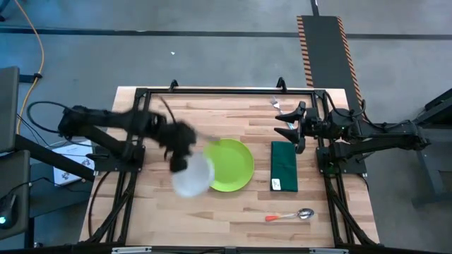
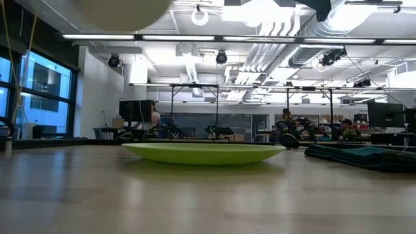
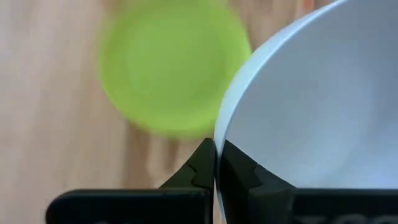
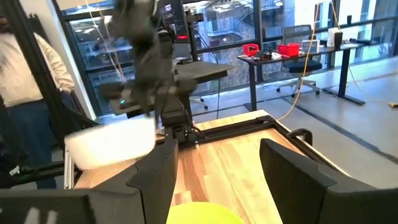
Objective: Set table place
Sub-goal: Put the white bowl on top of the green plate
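1. The left gripper [image 3: 216,163] has its jaws clenched on the rim of the white bowl [image 1: 192,174], the thin wall pinched between both fingers.
2. The bowl is held in the air above the bench [image 1: 233,212], overlapping the left edge of the lime-green plate [image 1: 233,164] as seen from above.
3. The plate lies flat near the bench's middle; the dark green napkin [image 1: 284,166] lies just to its right.
4. The orange-handled spoon [image 1: 289,216] lies nearer the front edge; the fork [image 1: 277,106] lies at the back.
5. The right gripper [image 1: 288,125] waits beyond the napkin, jaws released and spread.
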Robot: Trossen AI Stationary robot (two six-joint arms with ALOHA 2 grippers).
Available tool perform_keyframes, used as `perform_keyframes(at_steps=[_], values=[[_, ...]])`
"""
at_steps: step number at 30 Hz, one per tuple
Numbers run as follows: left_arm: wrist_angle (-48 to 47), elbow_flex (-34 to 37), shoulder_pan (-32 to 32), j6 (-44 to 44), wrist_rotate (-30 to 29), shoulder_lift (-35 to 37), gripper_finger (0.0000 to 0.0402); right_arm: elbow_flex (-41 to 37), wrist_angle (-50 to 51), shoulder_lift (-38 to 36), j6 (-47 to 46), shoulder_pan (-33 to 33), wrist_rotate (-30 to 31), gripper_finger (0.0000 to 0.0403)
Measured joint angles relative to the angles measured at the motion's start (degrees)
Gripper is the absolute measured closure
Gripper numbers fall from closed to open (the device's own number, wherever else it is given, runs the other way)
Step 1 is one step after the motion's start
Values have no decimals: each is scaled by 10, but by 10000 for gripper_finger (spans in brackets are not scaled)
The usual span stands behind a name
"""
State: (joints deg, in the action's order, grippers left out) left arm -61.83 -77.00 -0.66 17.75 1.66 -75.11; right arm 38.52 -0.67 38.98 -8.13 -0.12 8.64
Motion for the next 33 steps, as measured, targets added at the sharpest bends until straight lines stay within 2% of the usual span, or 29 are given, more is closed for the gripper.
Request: perform_keyframes(at_steps=[4,9,12,18,22,25,33], values=[[76,-61,-83,19,-8,-6,400,0,0,0,-23,0,3,183],[266,-51,-158,14,44,5,401,0,-7,0,-21,0,3,183],[352,-8,-179,16,81,4,401,0,-9,0,-22,0,3,183],[589,135,-181,105,96,5,401,0,-9,0,-20,0,-13,183],[746,203,-167,153,88,7,401,0,-9,0,-19,1,-19,183],[794,224,-165,154,88,7,401,0,-8,0,-20,1,-19,183],[798,224,-166,127,84,7,402,0,-3,0,-23,1,-19,183]])
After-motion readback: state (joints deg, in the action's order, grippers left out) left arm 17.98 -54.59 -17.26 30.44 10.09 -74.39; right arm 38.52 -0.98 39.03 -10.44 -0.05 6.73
